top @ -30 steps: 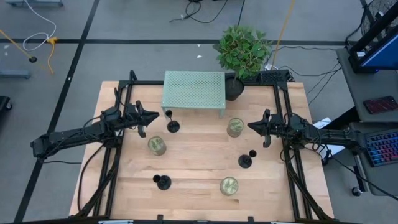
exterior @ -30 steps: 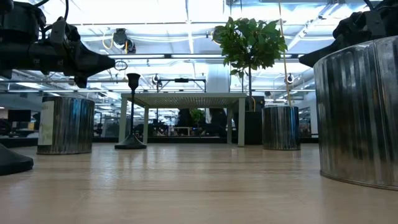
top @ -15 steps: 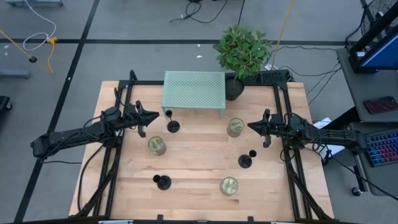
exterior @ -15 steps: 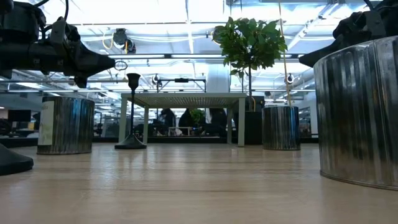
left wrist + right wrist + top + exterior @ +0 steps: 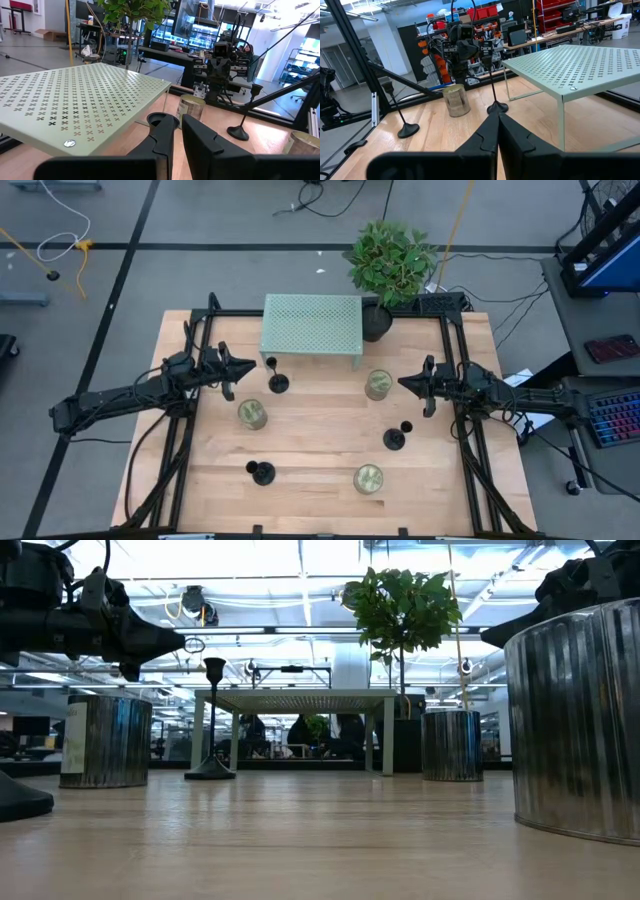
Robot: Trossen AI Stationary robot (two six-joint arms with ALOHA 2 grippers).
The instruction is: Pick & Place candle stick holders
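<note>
Three small black candle stick holders, each a disc base with a thin stem and cup, stand on the light wooden desk (image 5: 320,470). The first holder (image 5: 278,382) is at upper centre of the high view, just in front of the pale green perforated metal stand (image 5: 311,323). The second holder (image 5: 260,472) is at lower left of centre; the third holder (image 5: 395,438) is right of centre. All are upright and none is held.

The left end effector (image 5: 240,367) hovers at centre left, near the first holder, fingers pressed almost together with only a thin slit between them, holding nothing. The right end effector (image 5: 405,384) hovers at centre right, fingers pressed together, empty.

Three ribbed metal tins (image 5: 252,414) stand among the holders.

Judgement: no grasp has begun. The left fingers must spread before closing on the first holder's thin stem, gripping low near the base to limit tipping, and keeping clear of the stand's leg.
</note>
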